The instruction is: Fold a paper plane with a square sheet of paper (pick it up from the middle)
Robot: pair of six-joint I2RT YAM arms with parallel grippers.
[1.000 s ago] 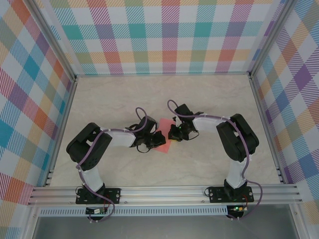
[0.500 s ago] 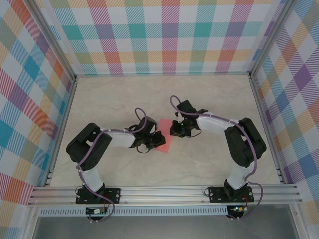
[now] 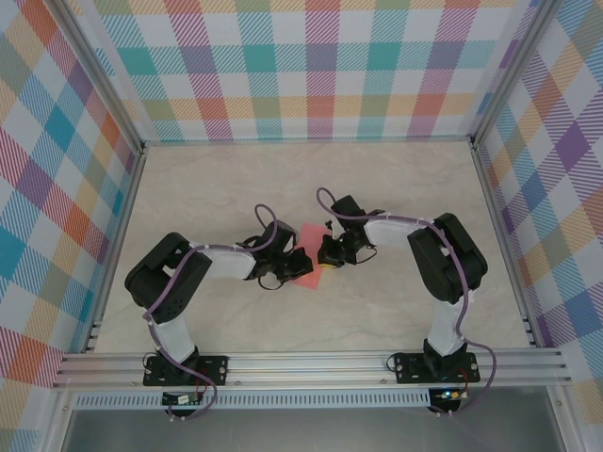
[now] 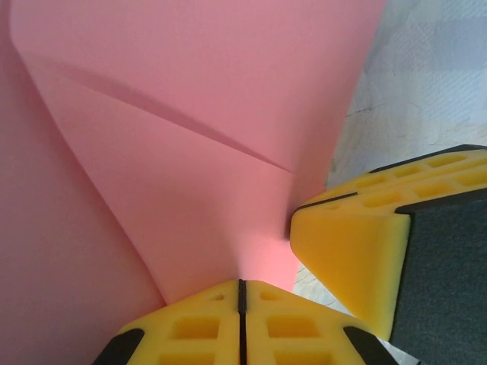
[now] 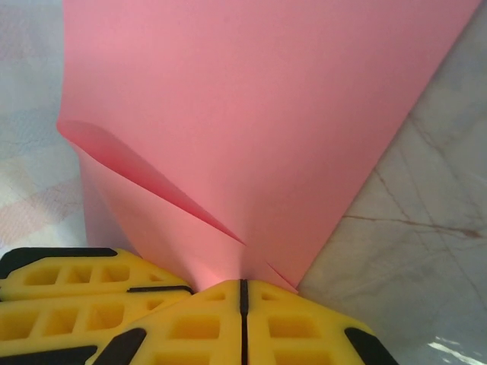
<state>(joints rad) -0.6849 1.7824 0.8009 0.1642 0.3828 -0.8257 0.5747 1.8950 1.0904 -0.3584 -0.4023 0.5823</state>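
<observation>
So right now you're holding the square sheet of paper with both claws at once, and that's what the next move is hanging on. The left gripper is squeezed fully closed, pads meeting on a pinch of the pink paper. The right gripper is doing the same, clamped tight on the paper just beside it, so close that the left wrist view is catching its yellow finger right alongside. The sheet is sitting in the middle of the table between the two arms, and from both claws it's fanning away toward the far side, its long axis running roughly near-to-far with a slight tilt. It's looking partly folded, with a diagonal crease running out from each pinch. Neither arm is really nearer, since they're coming in from opposite sides onto the same near end. My guess is you're setting a crease here, so you're going to want both pinches moving together or that thin paper is going to buckle.
</observation>
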